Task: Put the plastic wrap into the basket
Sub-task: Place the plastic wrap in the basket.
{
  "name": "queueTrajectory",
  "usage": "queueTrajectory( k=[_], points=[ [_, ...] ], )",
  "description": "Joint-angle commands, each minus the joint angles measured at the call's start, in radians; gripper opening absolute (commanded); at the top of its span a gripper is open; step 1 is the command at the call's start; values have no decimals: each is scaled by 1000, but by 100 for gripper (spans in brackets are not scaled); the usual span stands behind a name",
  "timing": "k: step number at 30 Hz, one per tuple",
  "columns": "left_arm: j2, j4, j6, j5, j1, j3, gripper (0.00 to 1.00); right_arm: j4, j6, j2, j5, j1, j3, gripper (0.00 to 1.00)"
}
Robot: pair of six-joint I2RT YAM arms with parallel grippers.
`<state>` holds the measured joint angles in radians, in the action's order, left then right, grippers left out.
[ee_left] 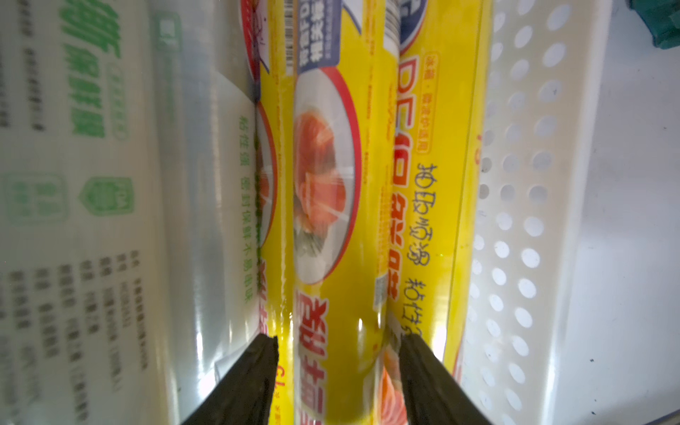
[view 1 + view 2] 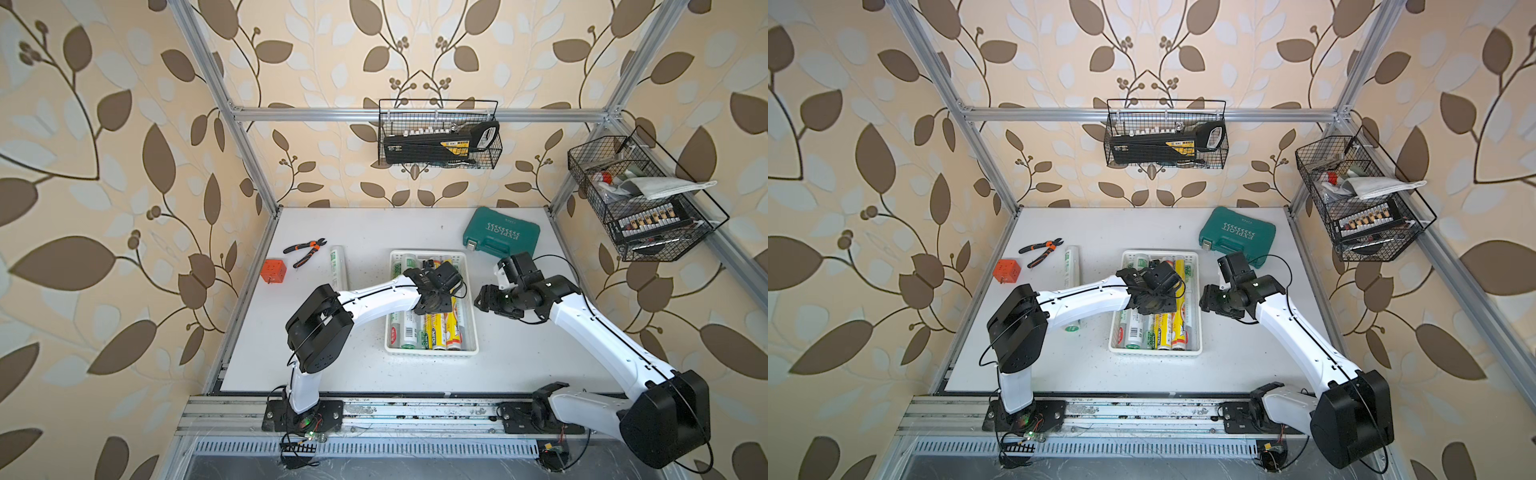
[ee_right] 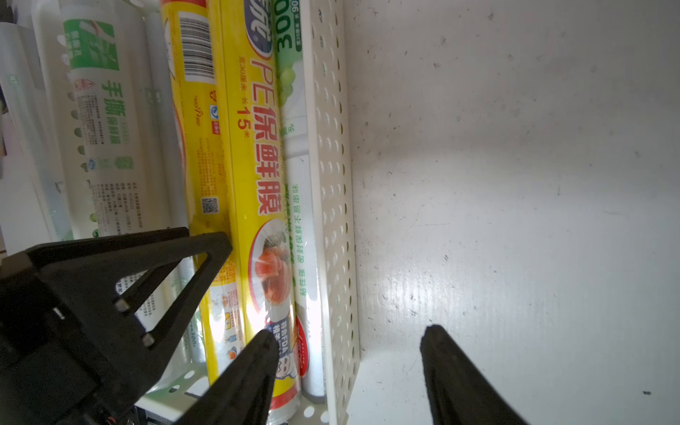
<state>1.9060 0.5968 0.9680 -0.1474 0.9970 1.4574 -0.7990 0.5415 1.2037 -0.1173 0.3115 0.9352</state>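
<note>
Both top views put the shallow white perforated plastic basket (image 2: 432,353) in the middle of the white bench (image 2: 519,361). It's packed with long slim plastic wrap rolls (image 2: 409,330) lying side by side lengthways: white-silver ones with green print and red ends, glossy yellow ones beside them.

The left gripper (image 1: 338,353) hovers right over the load. Its wrist view gives what the top views cannot: black fingers (image 1: 257,371) spread either side of a yellow roll with a salmon picture (image 1: 331,220). They look just clear of it, though at that blurred edge contact is hard to rule out.

The right gripper (image 3: 346,353) hangs at the basket's right wall, jaws wide, gripping nothing.

One white roll with green lettering (image 2: 1071,266) lies loose towards the bench's left edge, partly under the left arm (image 2: 1084,299). In a top view its near end pokes out past the arm.
</note>
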Motion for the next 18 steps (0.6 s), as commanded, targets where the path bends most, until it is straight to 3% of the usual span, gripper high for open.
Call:
queueTrajectory(
  k=[1, 11, 18],
  points=[
    [-8, 44, -15, -36, 11, 58, 62, 9, -15, -4, -13, -8, -11, 65],
    [-90, 165, -105, -151, 10, 139, 77, -7, -51, -16, -35, -8, 54, 66],
    [-190, 268, -172, -314, 1, 172, 93, -40, -79, -63, -8, -9, 84, 77]
  ],
)
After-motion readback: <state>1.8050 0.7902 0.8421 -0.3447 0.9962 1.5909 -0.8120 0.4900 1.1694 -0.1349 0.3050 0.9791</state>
